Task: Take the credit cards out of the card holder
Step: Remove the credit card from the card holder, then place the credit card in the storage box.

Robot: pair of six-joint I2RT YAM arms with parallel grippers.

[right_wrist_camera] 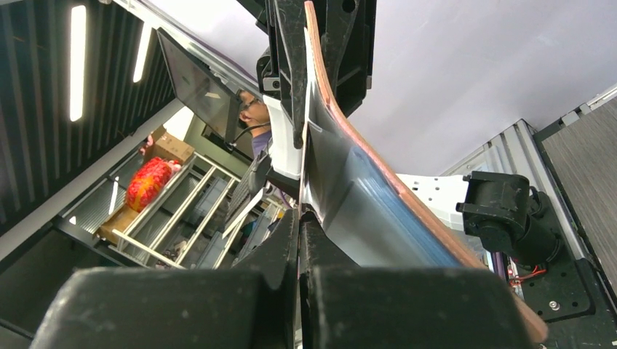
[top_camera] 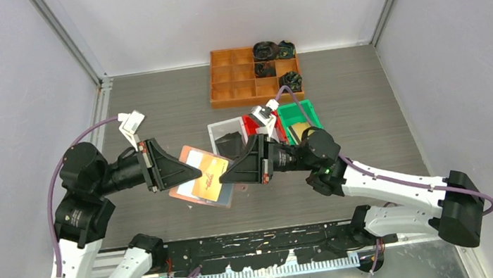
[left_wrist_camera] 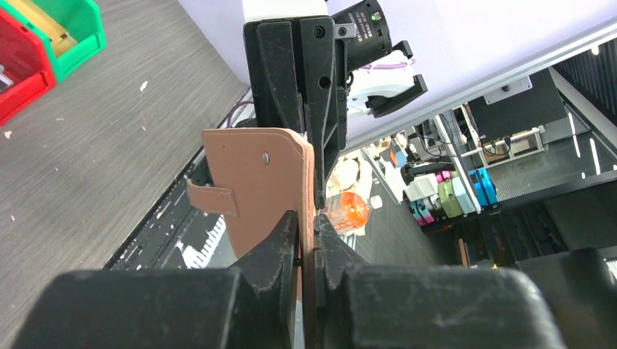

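The salmon-pink card holder [top_camera: 185, 151] hangs open in mid-air above the table's near middle, held between both arms. My left gripper [top_camera: 182, 169] is shut on its left edge; the left wrist view shows the pink cover's edge pinched in the gripper [left_wrist_camera: 309, 222]. An orange credit card [top_camera: 210, 183] lies against the holder's inner face beside a white one [top_camera: 198, 160]. My right gripper [top_camera: 222, 179] is shut on the orange card's right edge. In the right wrist view that gripper [right_wrist_camera: 300, 214] pinches a thin edge beside the pale blue pocket [right_wrist_camera: 364, 211].
An orange compartment tray [top_camera: 232, 77] with black items stands at the back. White [top_camera: 227, 136], red [top_camera: 250, 120] and green [top_camera: 297, 114] bins sit just behind the right gripper. Grey walls close in on both sides.
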